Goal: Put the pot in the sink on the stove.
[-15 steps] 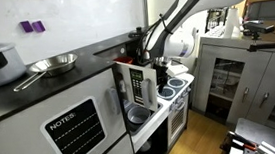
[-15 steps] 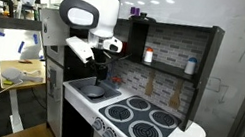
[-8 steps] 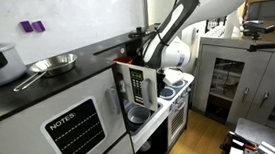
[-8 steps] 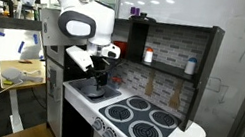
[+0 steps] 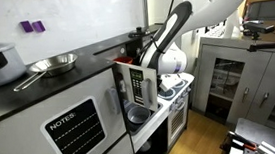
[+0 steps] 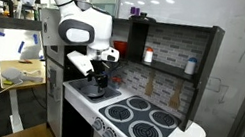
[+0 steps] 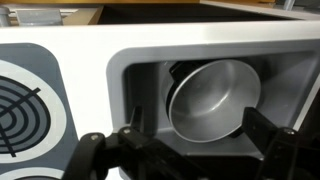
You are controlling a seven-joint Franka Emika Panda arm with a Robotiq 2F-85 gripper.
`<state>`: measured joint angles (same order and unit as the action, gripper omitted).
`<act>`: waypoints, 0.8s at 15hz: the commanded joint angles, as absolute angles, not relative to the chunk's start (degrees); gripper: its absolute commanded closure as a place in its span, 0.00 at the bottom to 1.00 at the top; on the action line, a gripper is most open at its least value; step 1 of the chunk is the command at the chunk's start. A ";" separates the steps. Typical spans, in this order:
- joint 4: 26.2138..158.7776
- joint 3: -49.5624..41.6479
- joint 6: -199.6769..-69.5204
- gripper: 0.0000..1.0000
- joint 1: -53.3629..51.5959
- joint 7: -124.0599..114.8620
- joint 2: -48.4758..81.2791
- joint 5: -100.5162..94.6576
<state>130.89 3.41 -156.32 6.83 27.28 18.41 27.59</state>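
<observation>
Wrist view: pot (image 7: 213, 98) sits inside the sink (image 7: 135, 72), toward the basin's far wall, mouth up, nothing in it. Pincer (image 7: 200, 152) hangs over the sink's near edge w/ jaws spread wide and empty. One of its fingers (image 7: 135, 150) shows low left and the other low right, approx. as far apart as the pot is wide. Neither touches the pot; there's a clear gap btwn tips and rim.

Key relation: the pot lies straight ahead of the pincer and below it, sitting slightly toward the right-hand finger in the picture, so the gap lines up w/ it but not dead-centre. The pot is round w/ two short black handles on opposite sides, so its only long axis runs through them. Judgement: the next move is prob. a short descent + small forward shift, then close. The jaws look barely wider than the pot, so pinching one wall may be safer than spanning it. The basin walls sit close round the pot, so finger clearance is the main risk.

Stove (image 7: 22, 110) lies to the picture's left of the sink, its burner ring just beside it on the same white unit. In an exterior view the pincer (image 6: 98, 79) is over the sink end, w/ the burners off to the side.
</observation>
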 commanded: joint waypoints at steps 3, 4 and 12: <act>128.84 7.56 -159.15 0.00 10.36 27.22 21.58 28.20; 128.61 8.10 -159.44 0.00 10.79 27.28 22.14 28.21; 126.91 11.36 -161.73 0.00 13.50 26.99 25.87 27.39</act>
<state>128.02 9.04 -160.26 11.25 27.28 24.32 27.58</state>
